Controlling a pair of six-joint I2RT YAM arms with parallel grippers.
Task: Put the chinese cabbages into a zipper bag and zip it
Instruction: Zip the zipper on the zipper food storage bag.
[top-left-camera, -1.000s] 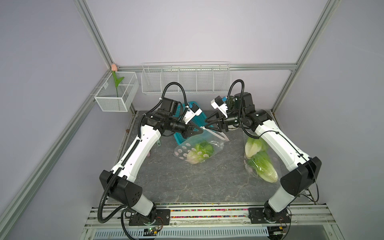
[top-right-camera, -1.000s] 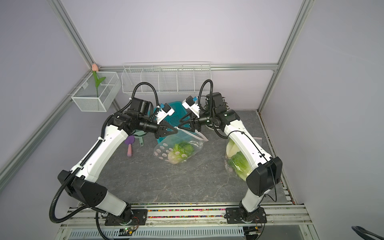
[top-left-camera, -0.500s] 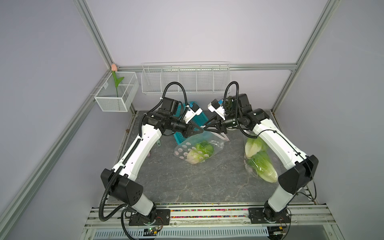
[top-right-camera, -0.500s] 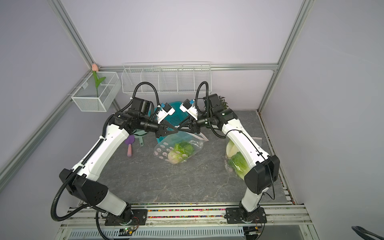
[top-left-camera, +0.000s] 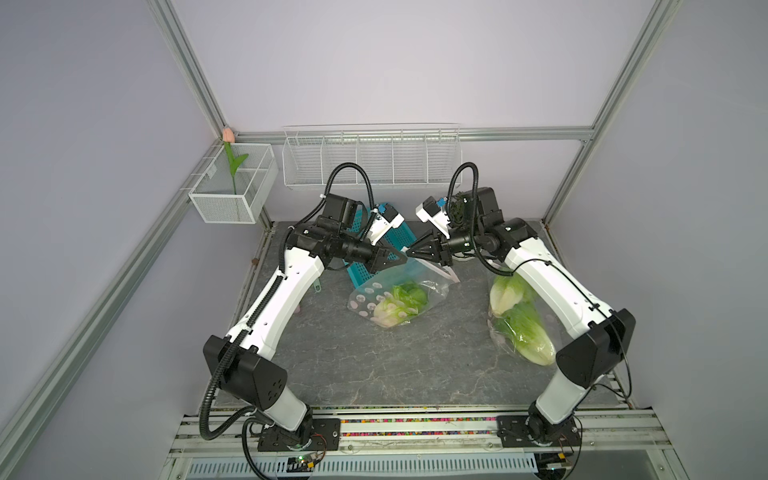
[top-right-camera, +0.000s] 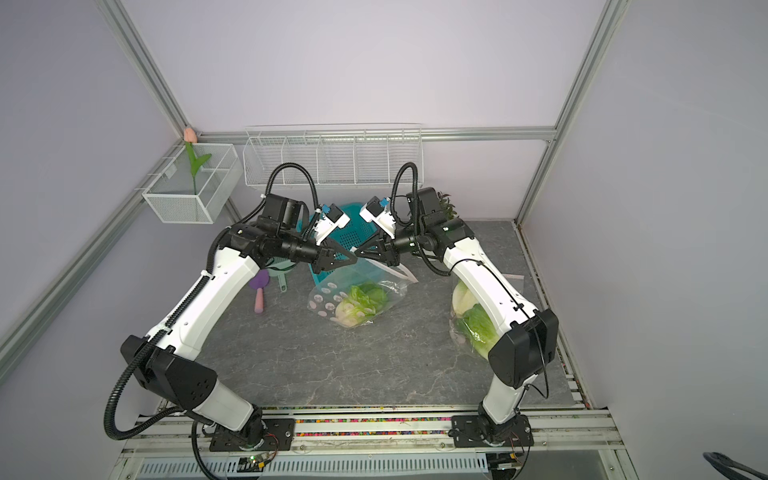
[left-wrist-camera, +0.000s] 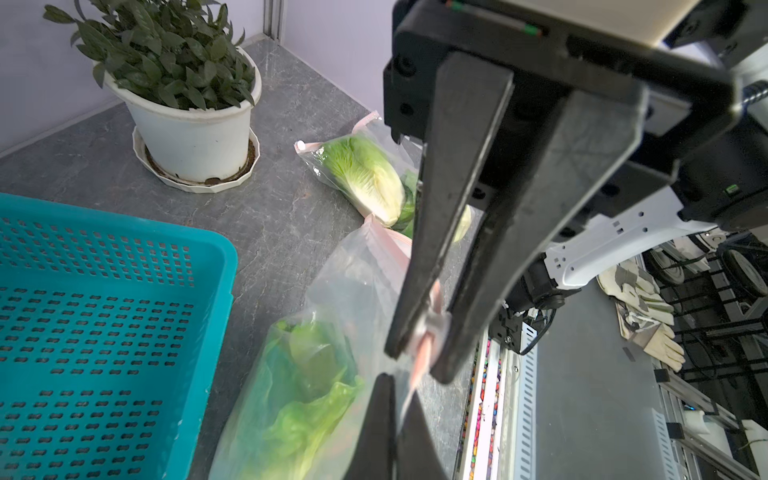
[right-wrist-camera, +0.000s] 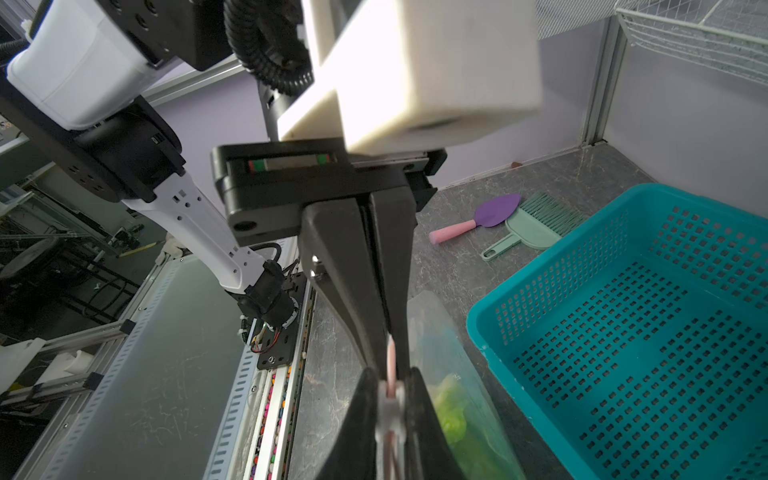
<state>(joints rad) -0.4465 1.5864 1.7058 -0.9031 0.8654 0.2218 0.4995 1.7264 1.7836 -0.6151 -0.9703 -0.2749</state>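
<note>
A clear zipper bag hangs down to the table with one chinese cabbage inside. My left gripper is shut on the bag's pink zip strip. My right gripper meets it tip to tip, shut on the white slider of that strip. Two more chinese cabbages lie at the right under my right arm, wrapped in clear bags; one of them shows a pink zip.
A teal perforated basket stands just behind the bag. A potted plant sits at the back right. A purple trowel and a green brush lie at the left. A wire rack hangs on the back wall.
My right gripper closed its jaws on the slider. The left gripper kept its grip.
</note>
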